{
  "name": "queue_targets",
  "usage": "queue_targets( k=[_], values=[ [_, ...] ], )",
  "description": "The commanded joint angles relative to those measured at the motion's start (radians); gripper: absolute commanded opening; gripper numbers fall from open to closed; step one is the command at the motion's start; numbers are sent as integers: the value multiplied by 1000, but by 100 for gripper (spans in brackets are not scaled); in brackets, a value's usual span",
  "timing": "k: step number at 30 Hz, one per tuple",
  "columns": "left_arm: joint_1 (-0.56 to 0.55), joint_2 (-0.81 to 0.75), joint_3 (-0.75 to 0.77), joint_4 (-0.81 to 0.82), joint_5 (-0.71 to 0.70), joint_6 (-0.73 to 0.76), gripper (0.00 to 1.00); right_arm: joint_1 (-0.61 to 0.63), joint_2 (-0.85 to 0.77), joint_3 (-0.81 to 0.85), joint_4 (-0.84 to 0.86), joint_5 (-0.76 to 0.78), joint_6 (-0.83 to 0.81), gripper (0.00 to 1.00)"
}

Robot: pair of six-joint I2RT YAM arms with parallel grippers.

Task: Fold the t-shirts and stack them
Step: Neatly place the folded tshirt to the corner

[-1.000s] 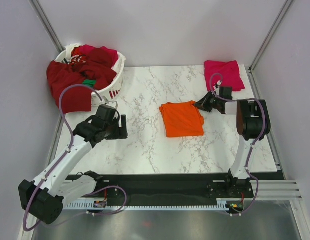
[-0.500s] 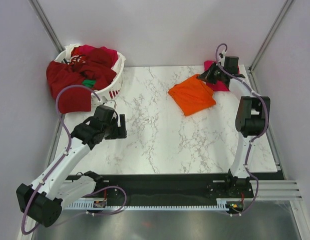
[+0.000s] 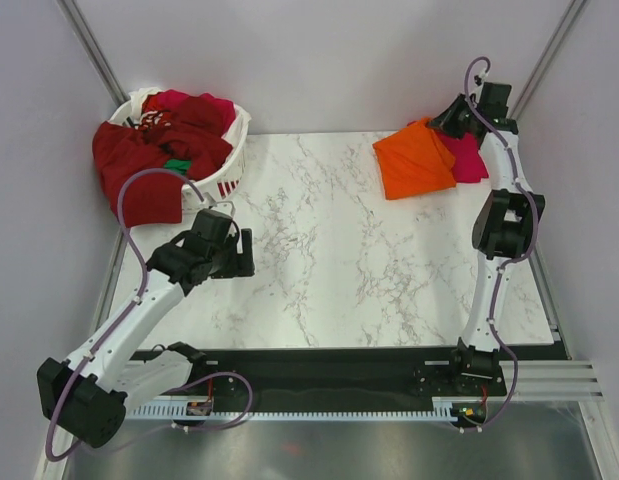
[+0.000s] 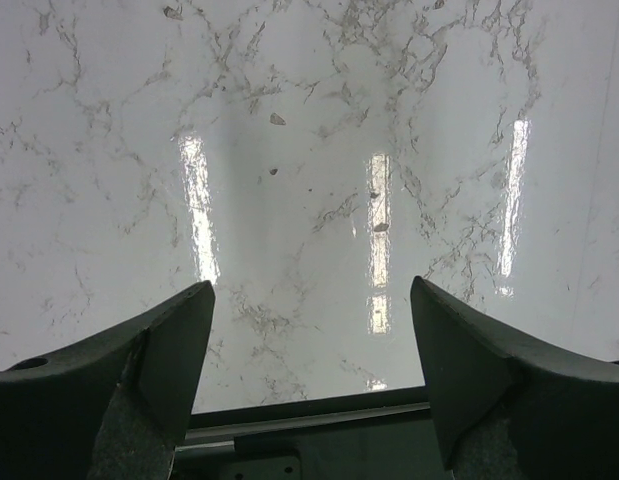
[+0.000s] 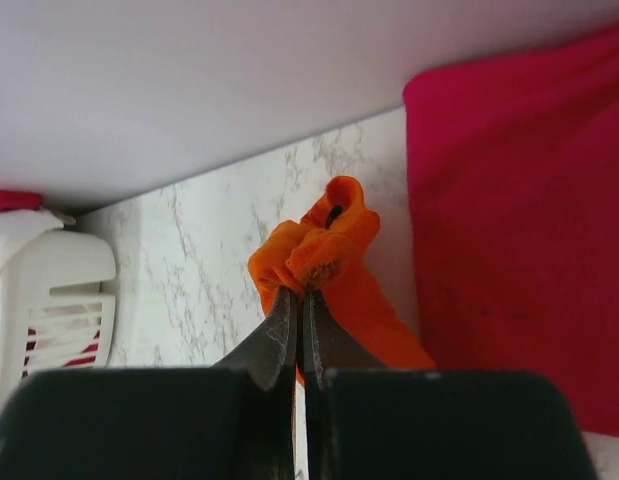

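1. Basket: the white plastic slotted basket (image 3: 239, 130) sits at the far-left corner of the white marble-pattern table (image 3: 319, 270). You have a heap of t-shirts in it. A dark red shirt (image 3: 139, 185) spills over the near-left rim, a crimson shirt (image 3: 194, 108) lies on top, and a scrap of green cloth (image 3: 177, 166) pokes out between them.
2. Your left gripper (image 3: 245, 253) hovers over bare marble on the left side of the table, near the basket and clear of it. In the left wrist view both black fingers (image 4: 159, 350) stand wide apart with only tabletop between them. It grips nothing.
3. The bright orange t-shirt (image 3: 411, 162) is folded at the far-right end of the table. Its right edge overlaps the magenta-pink t-shirt (image 3: 471, 160), which lies folded in the far-right corner. The orange one hangs at least partly lifted.
4. Your right gripper (image 3: 436, 122) is at the far-right corner with the arm stretched out, close to the back wall (image 3: 319, 60). In the right wrist view the jaws are pressed together, clamped on a bunched fold of the orange cloth at their tips. In that view the magenta-pink shirt lies flat just right of the pinch, and the basket shows at the far left.
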Motion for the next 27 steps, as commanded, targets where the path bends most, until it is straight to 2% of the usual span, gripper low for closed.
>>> queue_targets(
  k=[1, 6, 10, 12, 19, 22, 25, 27],
  values=[
    [3, 4, -8, 28, -20, 25, 87, -45, 54, 153, 17, 24, 36, 0],
    [1, 7, -13, 28, -27, 21, 87, -154, 170, 221, 162, -33, 179, 0],
    [1, 15, -13, 28, -29, 21, 87, -177, 269, 213, 222, 10, 170, 0],
    [1, 19, -13, 28, -27, 21, 86, -182, 323, 208, 238, 54, 159, 3],
    [-2, 22, -15, 28, -32, 19, 86, -217, 406, 188, 290, 186, 138, 4],
    [-3, 30, -15, 28, -32, 19, 86, -223, 424, 169, 314, 209, 123, 10],
    [-3, 33, -15, 28, -34, 18, 86, -228, 437, 153, 328, 208, 112, 28],
    [-5, 33, -15, 27, -34, 16, 86, -228, 437, 142, 339, 192, 113, 35]
  ],
)
